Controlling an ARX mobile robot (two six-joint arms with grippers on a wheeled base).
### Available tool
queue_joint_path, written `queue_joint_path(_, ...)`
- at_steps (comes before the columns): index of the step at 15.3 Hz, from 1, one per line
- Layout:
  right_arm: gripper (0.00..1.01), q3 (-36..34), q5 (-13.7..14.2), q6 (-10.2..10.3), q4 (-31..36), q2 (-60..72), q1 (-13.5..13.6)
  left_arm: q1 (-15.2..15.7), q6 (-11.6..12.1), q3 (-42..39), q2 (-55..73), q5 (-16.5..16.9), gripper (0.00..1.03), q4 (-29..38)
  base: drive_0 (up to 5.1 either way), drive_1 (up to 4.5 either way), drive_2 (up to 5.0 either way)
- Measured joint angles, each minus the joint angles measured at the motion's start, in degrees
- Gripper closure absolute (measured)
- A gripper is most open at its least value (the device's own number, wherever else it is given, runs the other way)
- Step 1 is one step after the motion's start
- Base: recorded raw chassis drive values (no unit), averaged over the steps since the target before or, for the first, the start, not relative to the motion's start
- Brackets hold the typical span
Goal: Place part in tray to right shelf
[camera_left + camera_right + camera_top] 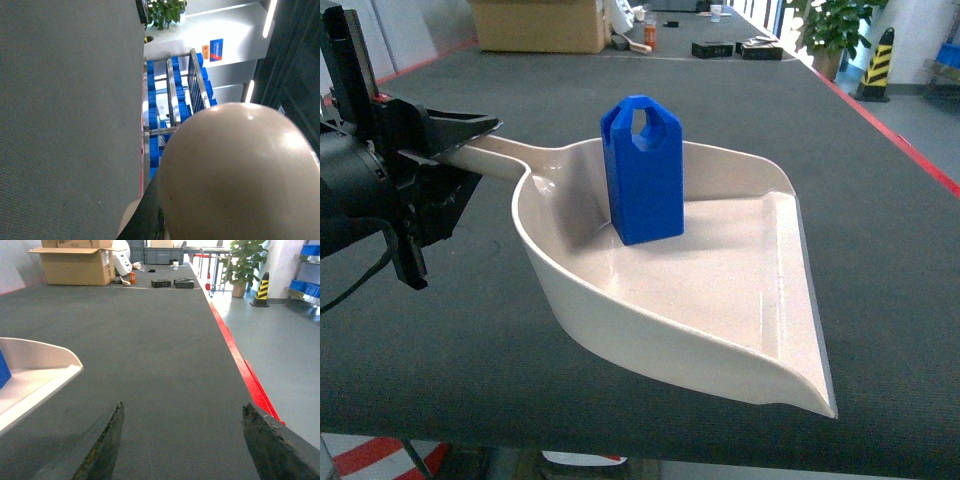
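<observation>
A blue part (642,172) with a notched hole at its top stands upright in a cream, dustpan-shaped tray (720,300). My left gripper (460,135) is shut on the tray's handle at the left and holds it over the dark table. In the left wrist view the tray's rounded underside (235,175) fills the lower right, beside one dark finger (150,215). My right gripper (182,440) is open above bare table, to the right of the tray's corner (45,367); a sliver of the blue part (3,371) shows at the left edge. The right gripper is outside the head view.
A metal shelf rack with blue bins (175,95) stands beyond the table's edge. Red tape (240,360) marks the table's right edge. At the far end are a cardboard box (540,25), black boxes (735,47), a plant (830,25) and a striped cone (878,62).
</observation>
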Motion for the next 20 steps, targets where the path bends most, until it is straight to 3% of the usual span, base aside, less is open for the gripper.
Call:
queue_joint_path(3,0.01,0.00,0.00,0.04,0.04,-0.02,0.00,0.15,0.07,0.00,0.00,-0.15,0.87,-0.02,4.9,-2.57,-2.6)
queue_joint_path(20,0.03,-0.04,0.00,0.02,0.00,0.00,0.00,-0.09,0.04,-0.04,0.09,0.04,0.87,0.00,5.0,-2.47,-2.5)
